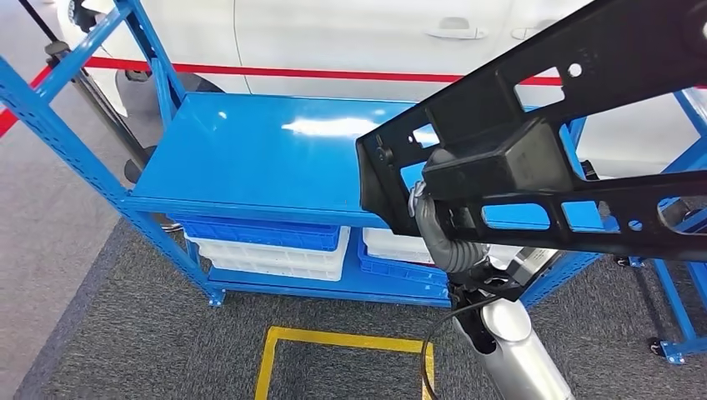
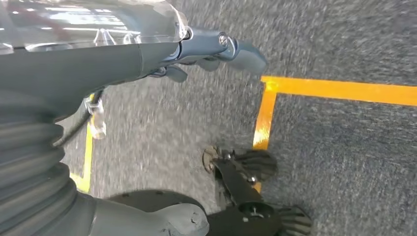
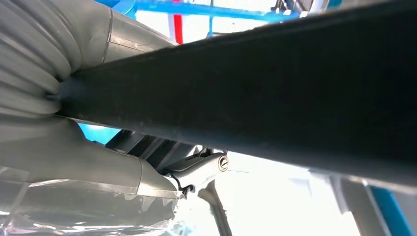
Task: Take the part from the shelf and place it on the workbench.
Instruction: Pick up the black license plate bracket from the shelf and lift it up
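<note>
The part [image 1: 534, 142] is a large black plastic frame with cut-outs and a boxy middle. It hangs in the air above the right end of the blue shelf's top deck [image 1: 250, 150], tilted up to the right. My right hand [image 1: 432, 212] grips it from below near its left end, the fingers mostly hidden behind it. In the right wrist view the part [image 3: 275, 88] crosses as a dark bar, with my right hand [image 3: 98, 167] closed against it. My left hand [image 2: 108, 64] hangs over the carpet and holds nothing, its fingers [image 2: 241, 51] stretched out.
Blue and white bins [image 1: 267, 246] fill the shelf's lower level. A white car [image 1: 350, 33] with a red barrier belt in front of it stands behind it. A yellow taped square [image 1: 342, 342] marks the grey carpet in front. Another blue rack [image 1: 679, 292] stands at the right, a stand pole [image 1: 92, 92] at the left.
</note>
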